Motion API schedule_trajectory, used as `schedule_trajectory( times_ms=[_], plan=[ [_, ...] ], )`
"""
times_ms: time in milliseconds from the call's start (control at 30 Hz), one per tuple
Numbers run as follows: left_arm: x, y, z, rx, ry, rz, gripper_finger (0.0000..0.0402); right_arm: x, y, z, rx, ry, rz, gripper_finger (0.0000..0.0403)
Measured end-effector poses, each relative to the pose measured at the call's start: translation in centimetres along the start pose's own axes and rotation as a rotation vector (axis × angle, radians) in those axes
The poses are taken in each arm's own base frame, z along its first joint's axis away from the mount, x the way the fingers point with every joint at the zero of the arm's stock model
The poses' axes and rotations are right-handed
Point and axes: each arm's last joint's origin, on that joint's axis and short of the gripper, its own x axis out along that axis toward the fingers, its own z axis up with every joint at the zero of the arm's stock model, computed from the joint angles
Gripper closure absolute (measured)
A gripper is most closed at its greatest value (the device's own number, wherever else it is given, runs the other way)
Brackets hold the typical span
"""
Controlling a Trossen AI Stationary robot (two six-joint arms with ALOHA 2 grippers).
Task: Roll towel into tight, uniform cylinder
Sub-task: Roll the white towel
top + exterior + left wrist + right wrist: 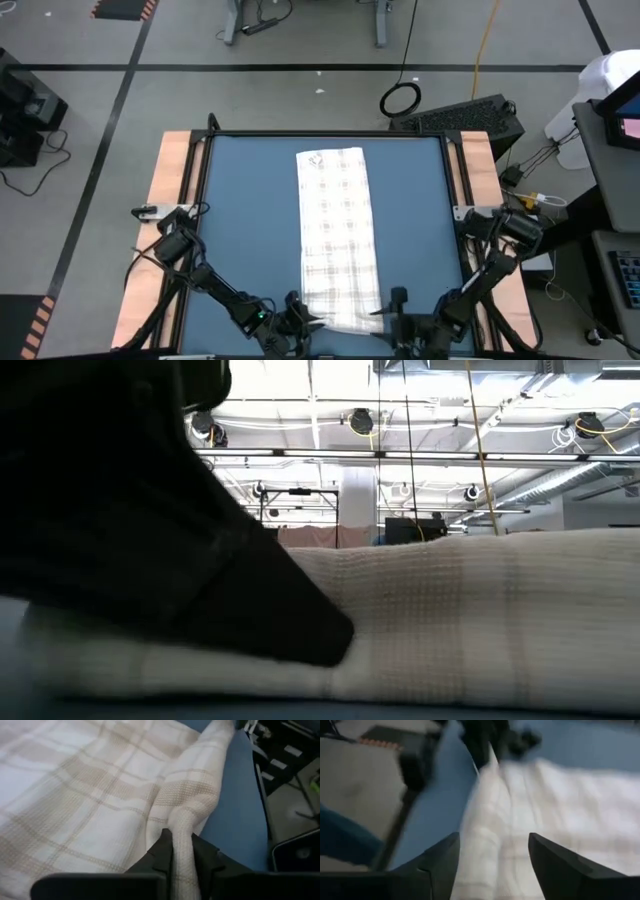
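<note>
Towel (337, 240), white with faint checked lines, lay lengthwise down the middle of the blue mat (245, 220), its near end bunched into a low fold at the mat's near edge. Left gripper (182, 851) stood at that end's left corner, fingers (162, 852) pressed together on a pinched ridge of cloth. Right gripper (492, 857) stood at the right corner, fingers (555, 860) spread, straddling the fold's edge.

Even overhead light, one blurred view
Right wrist view motion-blurred; low view backlit by glaring ceiling lamps (360, 422).
</note>
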Motion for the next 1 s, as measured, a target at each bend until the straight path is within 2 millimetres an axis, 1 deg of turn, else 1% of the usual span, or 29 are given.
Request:
schedule_trajectory(
  times_ms=[67, 133, 200, 300, 433, 533, 667, 833, 1000],
  plan=[
    [0.1, 0.1, 0.0, -0.052, 0.014, 0.005, 0.0362, -0.7, 0.9, 0.0, -0.051, -0.081, -0.010, 0.0171],
    [0.2, 0.3, 0.3, -0.113, 0.013, 0.005, 0.0372, -1.1, 1.9, -0.3, -0.098, -0.131, 0.010, 0.0170],
    [0.3, 0.3, 0.3, -0.136, 0.012, 0.007, 0.0381, -0.8, 2.7, -1.0, -0.125, -0.167, 0.035, 0.0171],
    [0.2, 0.2, 0.5, -0.157, 0.004, 0.004, 0.0383, 0.1, 3.3, -1.9, -0.152, -0.205, 0.035, 0.0173],
    [0.3, 0.3, 0.9, -0.190, 0.003, -0.005, 0.0378, 1.6, 2.9, -3.4, -0.159, -0.199, -0.034, 0.0174],
    [0.3, 0.3, 1.0, -0.228, 0.004, -0.006, 0.0376, 2.4, 2.6, -3.7, -0.137, -0.194, -0.065, 0.0174],
    [0.3, 0.3, 1.0, -0.235, 0.004, -0.007, 0.0376, 3.2, 2.1, -4.0, -0.104, -0.175, -0.079, 0.0174],
    [0.2, 0.2, 0.9, -0.232, 0.004, -0.008, 0.0375, 4.1, 1.2, -4.2, -0.008, -0.118, -0.087, 0.0174],
    [0.1, 0.0, 0.8, -0.153, 0.005, -0.023, 0.0374, 4.8, 0.2, -4.6, 0.115, -0.060, -0.115, 0.0176]
  ],
)
